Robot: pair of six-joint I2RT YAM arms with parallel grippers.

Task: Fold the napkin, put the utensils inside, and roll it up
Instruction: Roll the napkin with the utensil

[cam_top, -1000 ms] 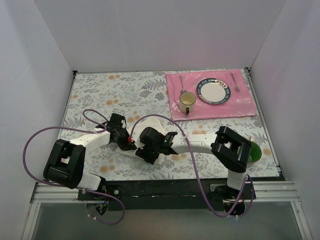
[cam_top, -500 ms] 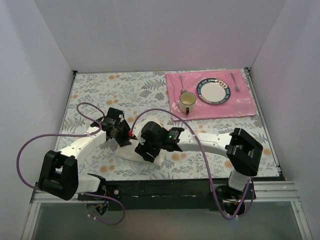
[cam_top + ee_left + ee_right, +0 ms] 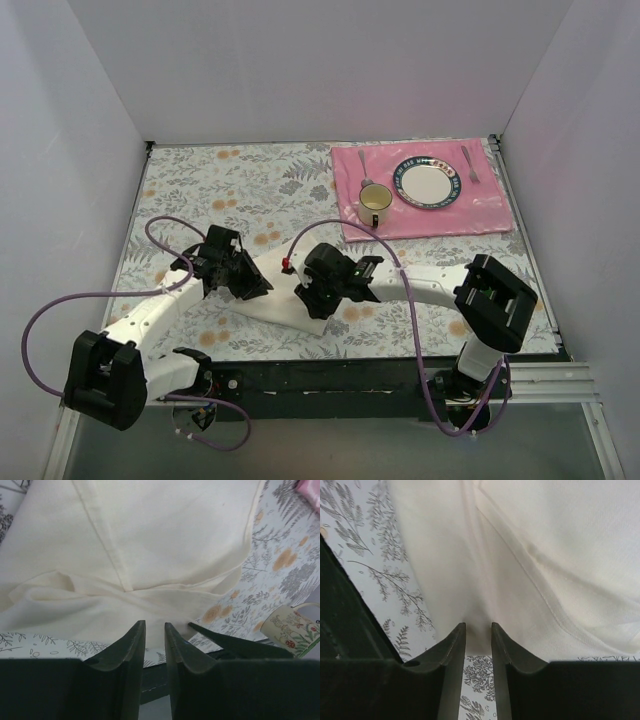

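From above, the napkin (image 3: 275, 300) lies low in the middle of the floral table (image 3: 200, 190) as a rumpled off-white strip stretched between the left gripper (image 3: 245, 285) and the right gripper (image 3: 312, 303), well apart from the pink placemat (image 3: 430, 215) at upper right. In the left wrist view the cloth (image 3: 165, 540) fills the upper frame, soft, with raised hems and a bunched fold, and the left gripper (image 3: 153, 627) is closed to a narrow slit over its near edge, a mug (image 3: 287, 630) at lower right. In the right wrist view the napkin (image 3: 545, 545) slopes down in long creases into the right gripper (image 3: 478, 627), whose fingers are nearly together, not yet pinching it.
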